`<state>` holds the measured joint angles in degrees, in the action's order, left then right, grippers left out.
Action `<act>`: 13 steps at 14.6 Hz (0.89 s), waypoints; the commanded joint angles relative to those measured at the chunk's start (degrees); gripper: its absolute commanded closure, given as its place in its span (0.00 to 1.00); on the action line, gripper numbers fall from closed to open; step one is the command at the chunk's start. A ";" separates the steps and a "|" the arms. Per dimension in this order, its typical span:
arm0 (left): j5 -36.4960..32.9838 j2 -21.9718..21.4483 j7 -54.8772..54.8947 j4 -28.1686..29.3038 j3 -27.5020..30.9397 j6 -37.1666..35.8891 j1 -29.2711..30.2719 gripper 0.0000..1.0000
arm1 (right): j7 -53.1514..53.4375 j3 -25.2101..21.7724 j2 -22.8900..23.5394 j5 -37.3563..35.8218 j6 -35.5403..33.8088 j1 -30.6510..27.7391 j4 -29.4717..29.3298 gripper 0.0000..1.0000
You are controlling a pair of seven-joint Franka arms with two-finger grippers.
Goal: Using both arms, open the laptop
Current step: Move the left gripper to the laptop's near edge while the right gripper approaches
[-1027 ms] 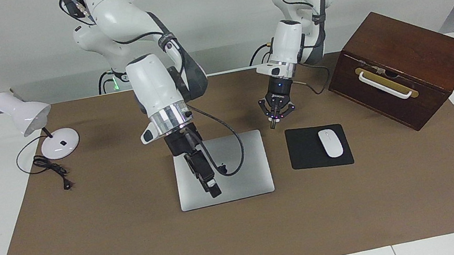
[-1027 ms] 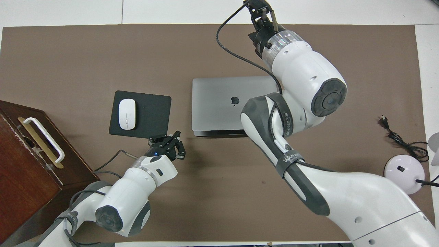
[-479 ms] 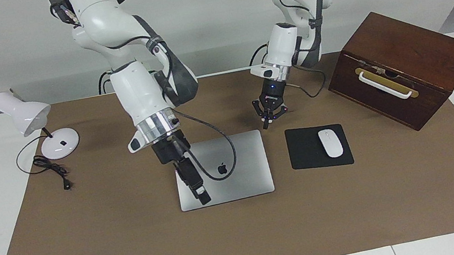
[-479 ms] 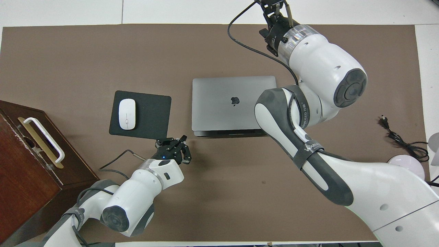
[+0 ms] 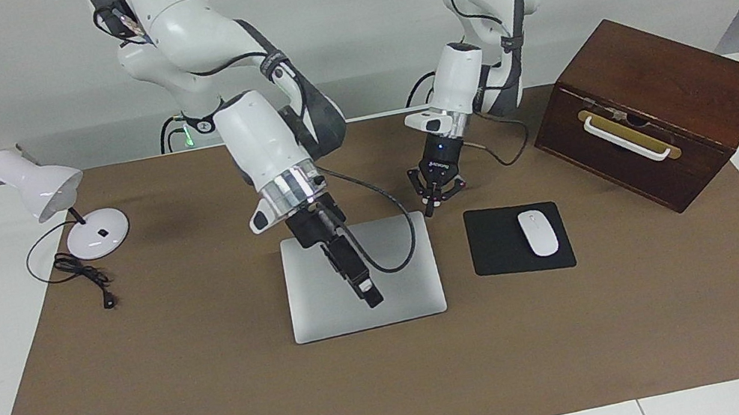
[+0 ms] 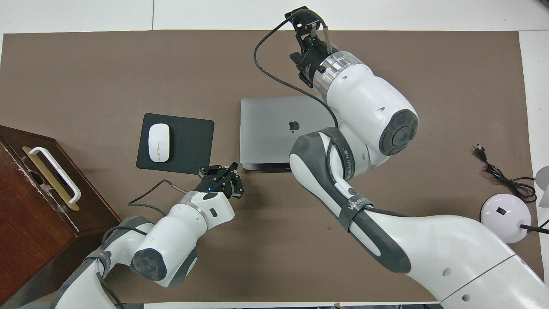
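Right claw [image 5: 372,298], wide open, hangs beyond the closed laptop [image 5: 400,293] to lift its lid; left claw [image 5: 429,210], pinched empty, poises at its hinge-side corner, two o'clock, as brace.

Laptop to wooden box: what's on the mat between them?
A black rectangular mouse pad with a white oval mouse on it lies between the closed silver-grey laptop and the dark brown wooden box; the facing view shows it.

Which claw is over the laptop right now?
Neither; the right claw is hanging past the laptop's edge farthest from the robots. The left claw is off the lid, by the laptop's corner beside the mouse pad.
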<state>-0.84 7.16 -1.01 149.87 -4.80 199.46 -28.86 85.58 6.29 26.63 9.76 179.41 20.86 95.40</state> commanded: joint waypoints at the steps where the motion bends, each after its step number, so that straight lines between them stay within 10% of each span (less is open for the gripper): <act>1: -1.00 2.60 0.14 -2.47 0.58 1.29 -0.41 1.00 | 3.53 -0.05 -5.17 1.14 2.00 0.76 8.81 0.04; 13: -4.94 7.25 0.14 -7.30 0.58 1.29 1.52 1.00 | 15.31 0.04 -19.77 1.22 3.56 7.00 31.06 0.04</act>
<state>-2.75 12.23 -1.00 144.36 -4.47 199.48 -28.72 99.77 6.39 8.72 9.79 180.55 27.11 122.66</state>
